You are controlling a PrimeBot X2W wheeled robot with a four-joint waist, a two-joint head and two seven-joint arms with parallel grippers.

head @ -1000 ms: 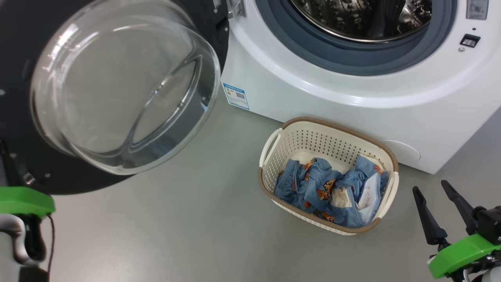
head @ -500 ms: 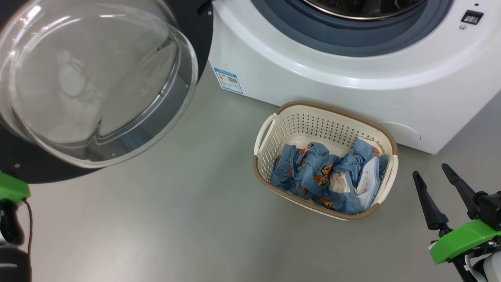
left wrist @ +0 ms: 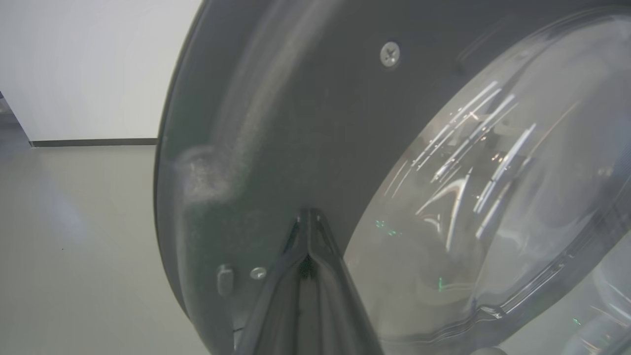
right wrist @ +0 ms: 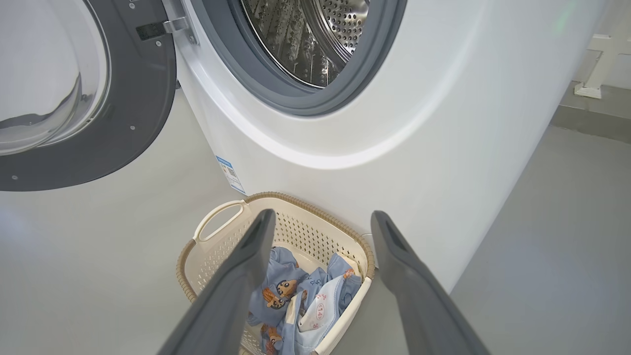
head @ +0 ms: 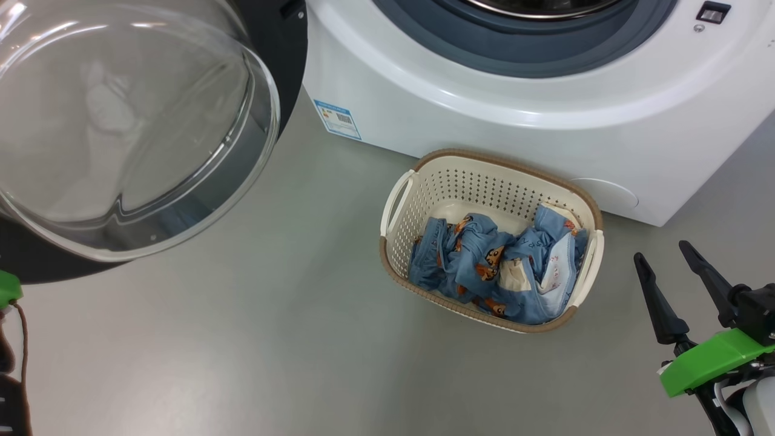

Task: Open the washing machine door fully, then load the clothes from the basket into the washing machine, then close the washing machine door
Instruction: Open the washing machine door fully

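Left wrist view: left gripper (left wrist: pixel 308 219) closed, seemingly pressing door (left wrist: pixel 276 98) open; right gripper (head: pixel 660 251) spread, clothes (head: pixel 484 266) next, nine o'clock.

Stuck low on the white front of the washer (head: pixel 484 133), near its left corner: small blue-edged label (head: pixel 338 119). Blue header strip across the top, an orange-yellow patch at the left, a square code block at the right, fine lines of print below. All of it too small to read, in the head view and the right wrist view alike.

Printed in red on a pale patch of the clothes (right wrist: pixel 319 311) in the basket (right wrist: pixel 217 224): what looks like "14", ringed by small red marks. Dark letters along a blue fold in the head view, too small to make out.
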